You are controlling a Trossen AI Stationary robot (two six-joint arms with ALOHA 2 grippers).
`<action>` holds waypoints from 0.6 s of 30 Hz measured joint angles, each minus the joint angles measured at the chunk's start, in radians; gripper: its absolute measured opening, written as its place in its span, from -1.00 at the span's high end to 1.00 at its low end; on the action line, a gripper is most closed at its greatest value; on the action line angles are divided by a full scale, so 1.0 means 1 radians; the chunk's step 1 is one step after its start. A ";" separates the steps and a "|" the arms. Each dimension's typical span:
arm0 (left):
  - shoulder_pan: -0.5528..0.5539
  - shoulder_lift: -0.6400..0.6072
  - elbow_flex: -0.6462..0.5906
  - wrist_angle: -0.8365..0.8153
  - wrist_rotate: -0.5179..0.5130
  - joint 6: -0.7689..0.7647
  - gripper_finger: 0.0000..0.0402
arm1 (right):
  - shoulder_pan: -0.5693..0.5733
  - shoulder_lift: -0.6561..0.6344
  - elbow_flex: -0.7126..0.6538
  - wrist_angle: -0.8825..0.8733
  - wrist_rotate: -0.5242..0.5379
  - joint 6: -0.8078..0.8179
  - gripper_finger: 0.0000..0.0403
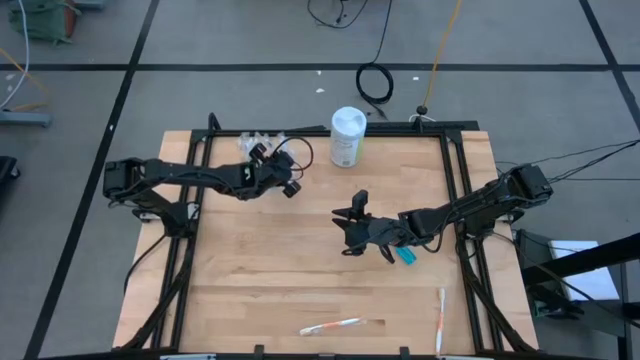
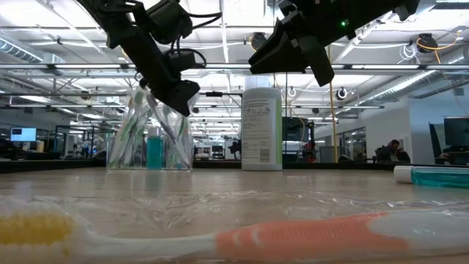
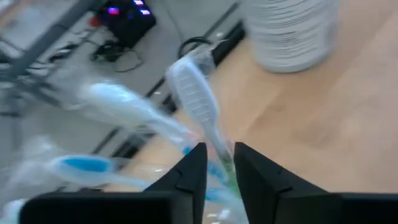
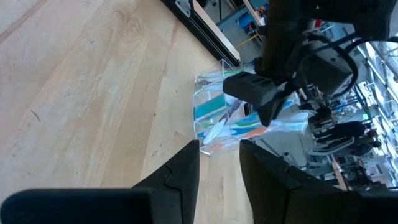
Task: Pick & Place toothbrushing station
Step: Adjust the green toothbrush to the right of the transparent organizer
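- Already, several toothbrushes stand in the clear cup (image 2: 150, 139); another toothbrush (image 3: 198, 102) is being released between the left gripper (image 3: 219, 163)'s narrowly parted jaws.
- Still loose on the counter (image 1: 250, 260): two wrapped toothbrushes (image 1: 335, 326) and a teal tube (image 1: 406, 256) under the right gripper (image 1: 349, 232), whose narrow jaws are empty.

Nothing readable is showing anywhere. The white canister (image 2: 261, 129) at the table's far edge is carrying a label with lines of small print, but the print is coming out too small to make out any word, brand or number; the wrappers and tubes are showing no legible marks
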 joint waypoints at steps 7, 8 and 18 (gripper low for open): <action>0.011 -0.018 -0.002 -0.019 -0.169 0.015 0.42 | 0.000 0.000 0.000 0.000 0.000 0.020 0.46; 0.009 -0.025 -0.001 -0.020 -0.169 0.026 0.42 | 0.000 0.000 0.000 0.000 0.000 0.019 0.46; 0.032 -0.126 -0.002 -0.050 -0.138 0.122 0.42 | 0.000 0.000 0.000 0.000 -0.001 0.019 0.46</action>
